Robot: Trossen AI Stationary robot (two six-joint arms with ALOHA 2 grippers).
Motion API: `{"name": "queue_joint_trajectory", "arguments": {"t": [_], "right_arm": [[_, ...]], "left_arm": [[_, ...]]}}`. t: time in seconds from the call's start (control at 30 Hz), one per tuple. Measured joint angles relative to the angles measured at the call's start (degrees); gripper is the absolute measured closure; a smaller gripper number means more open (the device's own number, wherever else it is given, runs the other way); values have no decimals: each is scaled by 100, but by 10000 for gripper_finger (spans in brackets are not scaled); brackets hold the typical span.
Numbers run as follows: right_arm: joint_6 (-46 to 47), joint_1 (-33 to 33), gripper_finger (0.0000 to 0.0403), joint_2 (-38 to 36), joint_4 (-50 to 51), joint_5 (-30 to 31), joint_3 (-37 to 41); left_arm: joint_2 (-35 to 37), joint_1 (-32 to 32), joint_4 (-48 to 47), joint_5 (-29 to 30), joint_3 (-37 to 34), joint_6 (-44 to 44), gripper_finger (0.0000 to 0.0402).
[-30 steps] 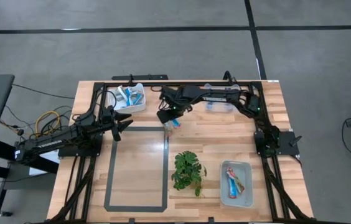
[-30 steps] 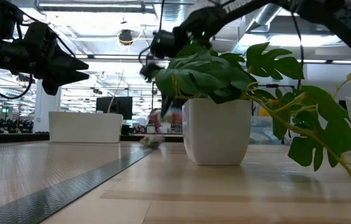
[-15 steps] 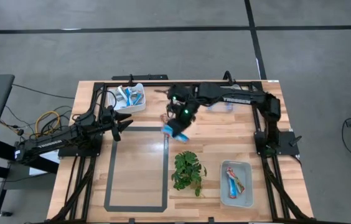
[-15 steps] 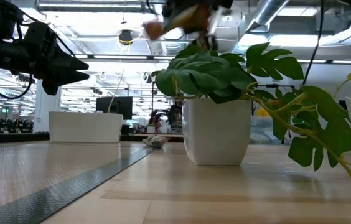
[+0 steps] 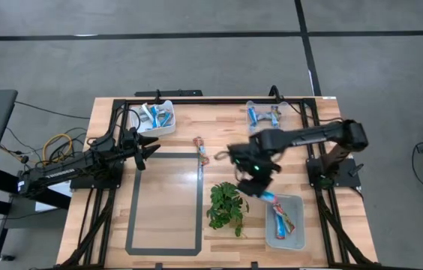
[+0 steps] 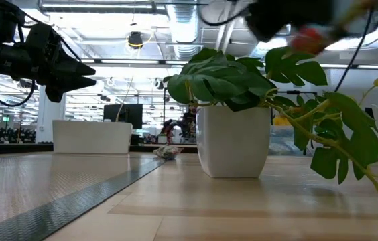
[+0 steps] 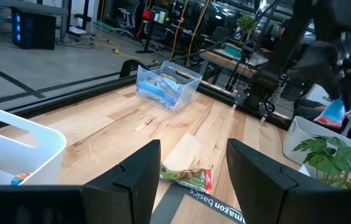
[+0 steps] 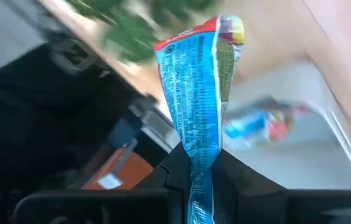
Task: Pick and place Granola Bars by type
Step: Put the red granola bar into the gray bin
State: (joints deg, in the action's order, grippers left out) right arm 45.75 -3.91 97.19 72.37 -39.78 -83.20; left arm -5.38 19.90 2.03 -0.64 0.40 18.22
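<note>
With my right end effector clamped on a red-and-blue granola bar, I'm mid-carry beside the plant. Next: hover over the grey tray and release. My left end effector waits open at the bench's left.

A wooden desk is seen from above, standing on a grey floor crossed by dark lines. A rectangle of dark tape is laid out on the left half of the desk. A green leafy plant in a white pot is set near the middle, just right of the tape. A black frame is fitted along the far edge and both sides. Yellow and grey cables are coiled off the left edge.
</note>
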Motion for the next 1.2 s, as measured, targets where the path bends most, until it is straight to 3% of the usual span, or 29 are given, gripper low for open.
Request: {"name": "queue_joint_trajectory", "arguments": {"t": [0.3, 0.6, 0.93, 1.2], "right_arm": [[1903, -1041, 372, -1066, -151, 759, 1454], [3461, -1791, 372, -1513, -903, 1318, 2777], [3688, -2389, 368, -1472, -1890, 1938, 3222], [3580, -2522, 325, -1474, -1908, 2121, 3222]], "left_arm": [[-1, 0, 0, 0, -1, -2, 226], [-1, 0, 2, 0, 0, 0, 226], [-1, -2, 1, 0, 0, 0, 226], [-1, 0, 1, 0, 0, -1, 226]]}}
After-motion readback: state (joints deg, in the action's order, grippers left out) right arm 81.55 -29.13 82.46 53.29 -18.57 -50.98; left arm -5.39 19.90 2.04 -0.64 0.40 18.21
